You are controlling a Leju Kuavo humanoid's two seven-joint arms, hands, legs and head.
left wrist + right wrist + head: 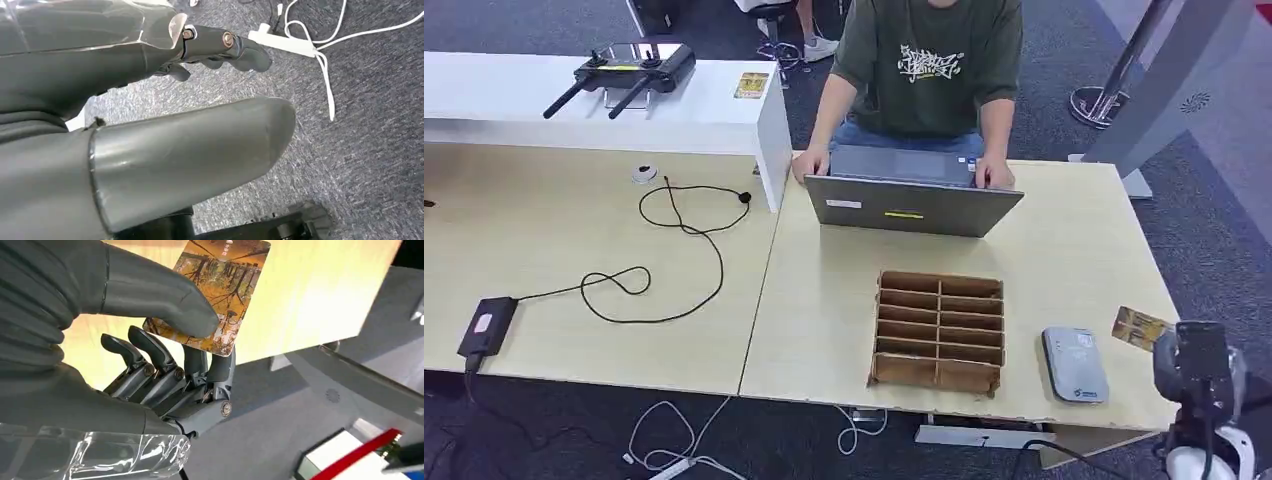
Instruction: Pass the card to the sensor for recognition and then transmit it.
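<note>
My right hand (1189, 362) is at the table's near right corner and pinches a yellow-brown picture card (1140, 327) between its thumb and fingers. In the right wrist view the card (225, 287) shows an autumn tree scene, with the thumb (165, 300) pressed on its face. The grey card sensor (1074, 364) lies flat on the table just left of that hand. The card hangs beside the sensor, near the table's right edge, not over it. My left hand (150, 150) hangs over grey carpet with nothing in it, its fingers slightly bent and apart.
A brown cardboard divider box (939, 331) sits left of the sensor. A person in a green shirt (927, 60) works at a laptop (912, 203) on the far side. A black cable (664, 250) and adapter lie on the left table. A second card (751, 85) rests on the white shelf.
</note>
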